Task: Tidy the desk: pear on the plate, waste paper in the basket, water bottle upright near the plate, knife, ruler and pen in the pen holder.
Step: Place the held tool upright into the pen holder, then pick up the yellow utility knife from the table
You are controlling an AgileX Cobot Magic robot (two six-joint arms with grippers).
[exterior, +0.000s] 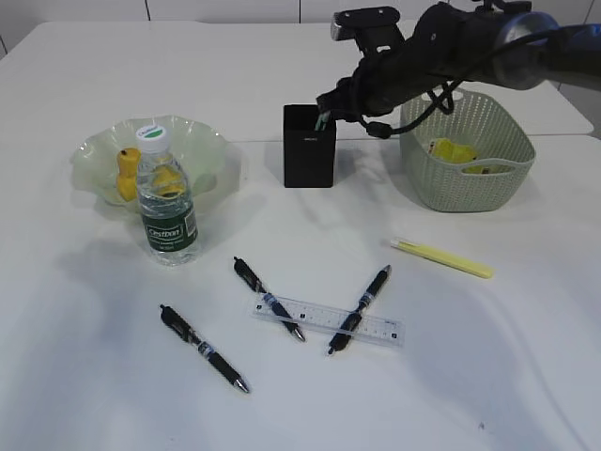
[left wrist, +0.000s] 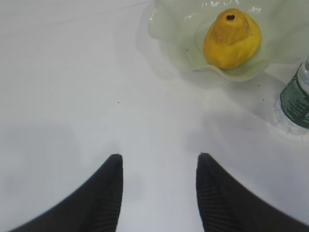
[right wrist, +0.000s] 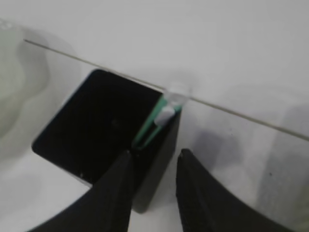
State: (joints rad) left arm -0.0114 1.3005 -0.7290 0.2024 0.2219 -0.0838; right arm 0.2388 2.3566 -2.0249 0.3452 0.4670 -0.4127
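Exterior view: right hand (exterior: 325, 103) over matte black square pen holder (exterior: 309, 146), upper centre, green-white slim tool (exterior: 322, 119) poking from its rim. Three black pens (exterior: 269, 299), clear plastic ruler (exterior: 328, 322) on white counter (exterior: 470, 376), lower centre.

Left wrist view: left hand (left wrist: 159, 188) half open, empty – yellow pear (left wrist: 232, 38) on pale green wavy plate (left wrist: 169, 38), upper right.

Right wrist view: right fingers (right wrist: 116, 193) part open, above holder rim; grip on tool – cannot tell. Risk: fingers snag tool on retreat, tipping holder.

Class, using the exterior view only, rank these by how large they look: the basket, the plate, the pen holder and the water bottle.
1. plate and basket: alike, with the plate partly hidden, so unranked
2. water bottle, then pen holder: the bottle looks clearly larger
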